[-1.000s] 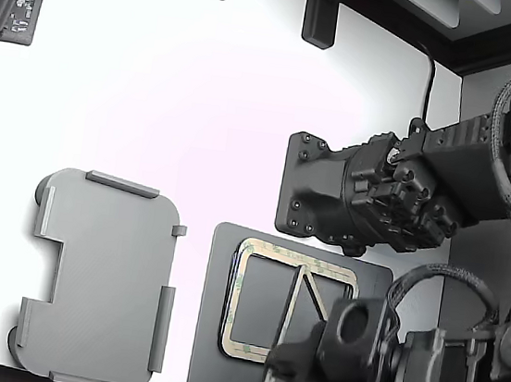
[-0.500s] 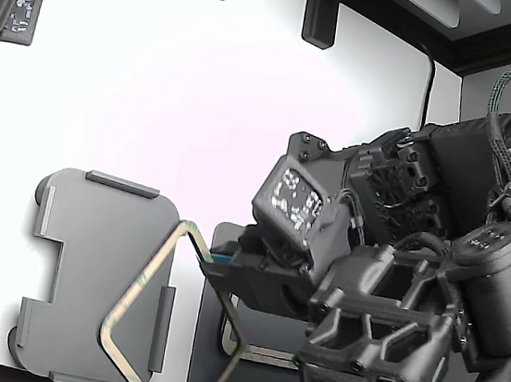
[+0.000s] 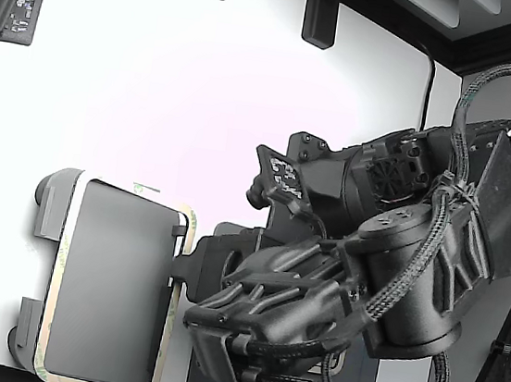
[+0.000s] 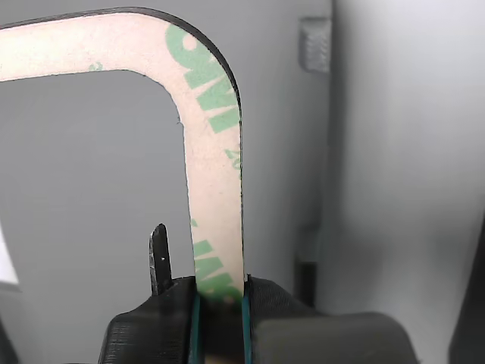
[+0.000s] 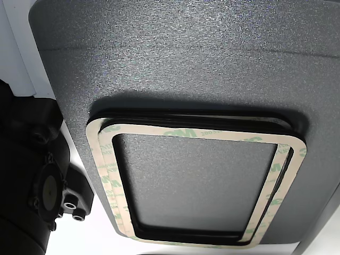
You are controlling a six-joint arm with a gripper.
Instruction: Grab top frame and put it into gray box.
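In the exterior view the top frame (image 3: 56, 278), a thin pale ring with green print, lies flat over the gray box (image 3: 113, 285) at the lower left. The box floor shows through the hollow centre. My gripper (image 3: 180, 270) is shut on the frame's edge nearest the arm. In the wrist view the frame (image 4: 216, 189) runs out from between the dark fingers (image 4: 273, 318) of the gripper (image 4: 220, 311). The gray box (image 4: 91, 189) lies right behind it. Whether the frame touches the box floor I cannot tell.
A dark gray mat (image 5: 186, 64) holds a stack of more ring frames (image 5: 196, 133); in the exterior view the mat (image 3: 227, 240) is mostly hidden under the arm. Black fixtures (image 3: 319, 17) stand at the table's far edge, and another black device (image 3: 8, 2) at the top left.
The gripper lifted the frame off the stack on the mat, carried it tilted toward the exterior view's left, and now holds it flat over the gray box.
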